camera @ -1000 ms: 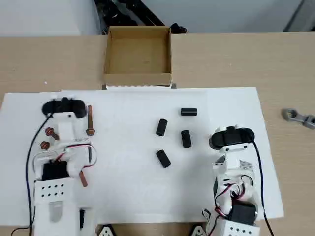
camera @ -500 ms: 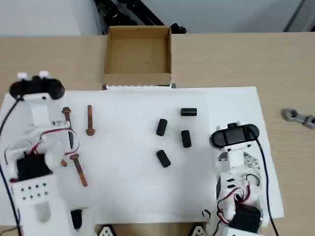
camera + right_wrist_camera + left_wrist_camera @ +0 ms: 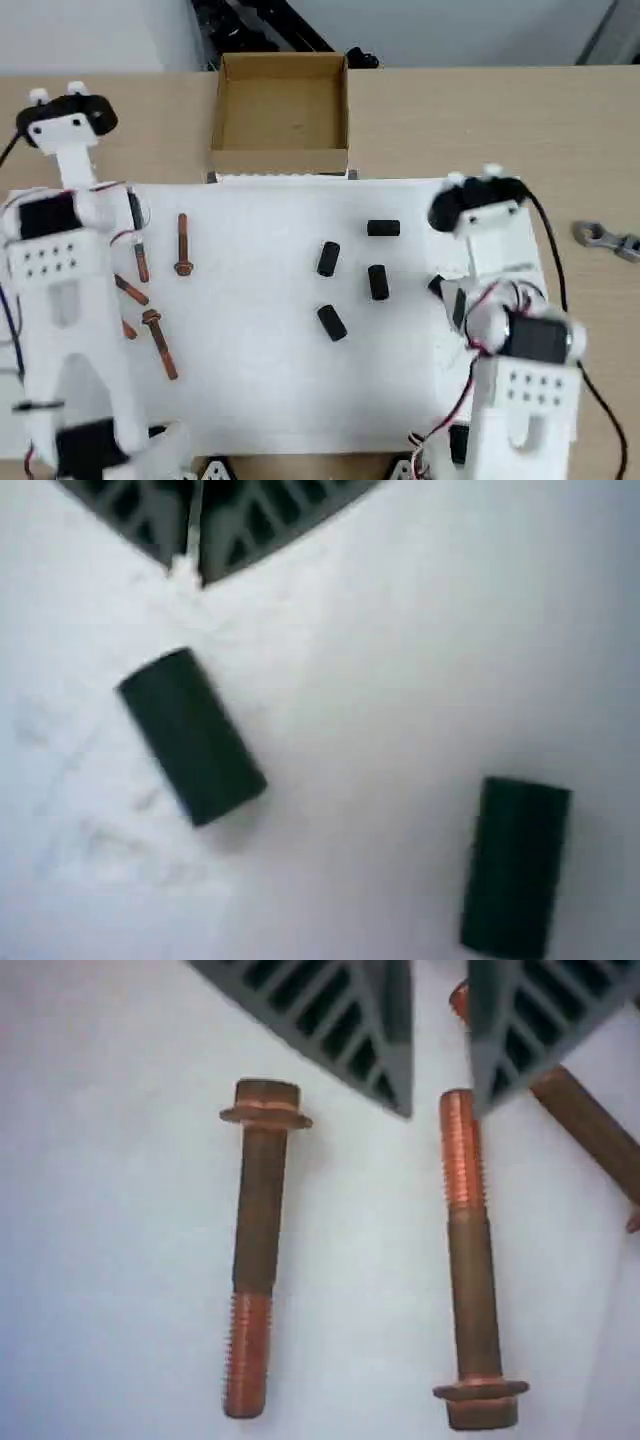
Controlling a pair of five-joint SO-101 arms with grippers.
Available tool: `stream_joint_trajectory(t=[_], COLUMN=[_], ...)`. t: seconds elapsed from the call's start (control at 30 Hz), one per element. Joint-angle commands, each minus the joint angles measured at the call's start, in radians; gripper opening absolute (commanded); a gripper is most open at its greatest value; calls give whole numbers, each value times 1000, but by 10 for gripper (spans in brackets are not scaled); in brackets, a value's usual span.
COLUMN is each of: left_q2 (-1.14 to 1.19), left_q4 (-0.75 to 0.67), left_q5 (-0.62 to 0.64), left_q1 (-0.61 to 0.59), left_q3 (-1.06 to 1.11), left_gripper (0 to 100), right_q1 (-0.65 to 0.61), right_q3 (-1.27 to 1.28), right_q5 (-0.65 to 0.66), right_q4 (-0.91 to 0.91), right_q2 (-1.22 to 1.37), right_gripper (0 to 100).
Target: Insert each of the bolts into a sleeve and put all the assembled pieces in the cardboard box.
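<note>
Copper-coloured flanged bolts (image 3: 258, 1260) lie loose near the white paper sheet's (image 3: 260, 400) left edge, with five stubby black cylindrical sleeves (image 3: 378, 281) mid-sheet. The left gripper's (image 3: 440, 1085) jaws sit slightly spread over the bolts, and the right gripper's (image 3: 190, 565) are pressed together above the sleeves.

Count from the high view: sleeves (image 3: 378, 282): 5. Bolts (image 3: 182, 243): 5 in sight, 3 of them partly under an arm. Box (image 3: 280, 158): 1. Wrench (image 3: 605, 237): 1. Sheet (image 3: 260, 380): 1. Arms (image 3: 520, 390): 2.
</note>
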Motion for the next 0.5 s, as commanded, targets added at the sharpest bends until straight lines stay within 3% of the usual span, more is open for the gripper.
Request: stream_joint_trajectory(t=[0.0,0.2,0.47], left_q2=[118,413,628], left_q4=[9,98,153], left_q5=[31,69,69], left_q1=[0,-2,-8], left_q3=[-120,-311,-496], left_gripper=[41,51,51], right_q1=[-56,-59,-59], right_q3=[-75,-74,-74], right_q5=[-3,-37,-34], right_q4=[15,22,22], right_q2=[56,81,82], right_gripper=[6,7,7])
